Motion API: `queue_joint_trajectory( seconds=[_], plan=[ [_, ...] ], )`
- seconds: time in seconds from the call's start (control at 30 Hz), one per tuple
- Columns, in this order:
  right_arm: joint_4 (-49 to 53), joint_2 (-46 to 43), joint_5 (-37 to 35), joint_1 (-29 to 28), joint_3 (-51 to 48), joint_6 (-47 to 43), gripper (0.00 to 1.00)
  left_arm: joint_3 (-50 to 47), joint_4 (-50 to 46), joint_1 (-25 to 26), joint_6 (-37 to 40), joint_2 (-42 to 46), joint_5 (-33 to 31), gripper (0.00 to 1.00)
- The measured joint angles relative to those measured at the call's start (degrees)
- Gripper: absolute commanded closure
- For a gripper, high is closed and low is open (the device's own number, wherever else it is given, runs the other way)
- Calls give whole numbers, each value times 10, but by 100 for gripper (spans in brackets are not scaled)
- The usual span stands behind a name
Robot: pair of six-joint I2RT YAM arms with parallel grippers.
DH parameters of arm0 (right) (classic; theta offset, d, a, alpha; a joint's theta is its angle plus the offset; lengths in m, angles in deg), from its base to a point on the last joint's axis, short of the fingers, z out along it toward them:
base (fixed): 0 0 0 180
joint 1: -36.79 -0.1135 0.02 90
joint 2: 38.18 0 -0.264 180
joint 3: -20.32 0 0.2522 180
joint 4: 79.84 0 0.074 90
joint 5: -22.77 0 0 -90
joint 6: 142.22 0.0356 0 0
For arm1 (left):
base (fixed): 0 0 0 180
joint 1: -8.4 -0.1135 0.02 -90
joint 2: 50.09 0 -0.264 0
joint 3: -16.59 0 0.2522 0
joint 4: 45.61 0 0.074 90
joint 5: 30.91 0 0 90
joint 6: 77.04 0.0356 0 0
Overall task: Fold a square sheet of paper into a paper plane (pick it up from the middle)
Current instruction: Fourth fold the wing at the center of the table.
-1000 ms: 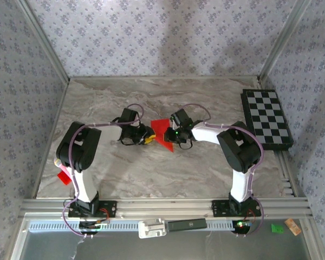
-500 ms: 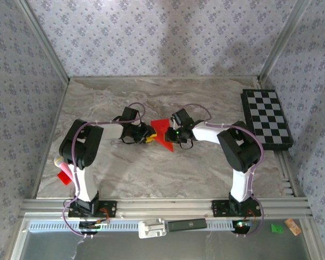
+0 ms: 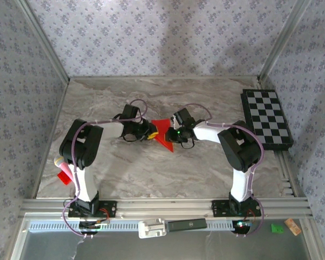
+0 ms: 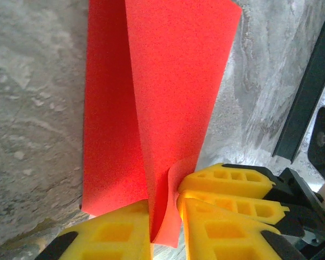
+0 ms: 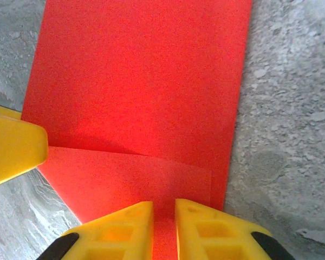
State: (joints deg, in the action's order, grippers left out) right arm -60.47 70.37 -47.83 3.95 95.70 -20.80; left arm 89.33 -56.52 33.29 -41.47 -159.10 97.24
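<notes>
The creased bright red paper sheet (image 3: 162,132) is lying between both arms: the left pincer (image 4: 163,212) is closing around its raised left flap, the right pincer (image 5: 163,219) pressing down its right edge.

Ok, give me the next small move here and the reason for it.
Probably close the left end effector's fingers on the flap between them, to grip it. The left end effector's part-open fingers are around a flap that curls up off the table, not yet flat, while the right end effector presses on the paper's near edge, seemingly steadying it.
</notes>
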Motion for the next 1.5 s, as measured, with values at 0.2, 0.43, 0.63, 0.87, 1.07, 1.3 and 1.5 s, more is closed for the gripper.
queue_joint_trajectory(
  seconds=[0.2,0.43,0.63,0.87,1.07,1.3,1.5],
  plan=[
    [0,0,11,4,0,-32,78,4,-2,0,13,-14,4,86],
    [1,-8,7,3,0,-67,68,14,-6,0,18,-19,8,92],
    [1,-88,-59,3,-31,-105,61,14,-27,2,12,-16,-13,93],
    [-24,-181,-170,-21,-87,-150,60,14,-66,15,-9,7,-66,93],
    [-37,-180,-232,-89,-111,-203,61,23,-109,33,-31,18,-104,93],
    [-59,-124,-281,-157,-105,-246,61,33,-132,44,-68,26,-121,93],
    [-59,-89,-306,-168,-99,-247,62,33,-132,44,-92,28,-121,93]
  ],
)
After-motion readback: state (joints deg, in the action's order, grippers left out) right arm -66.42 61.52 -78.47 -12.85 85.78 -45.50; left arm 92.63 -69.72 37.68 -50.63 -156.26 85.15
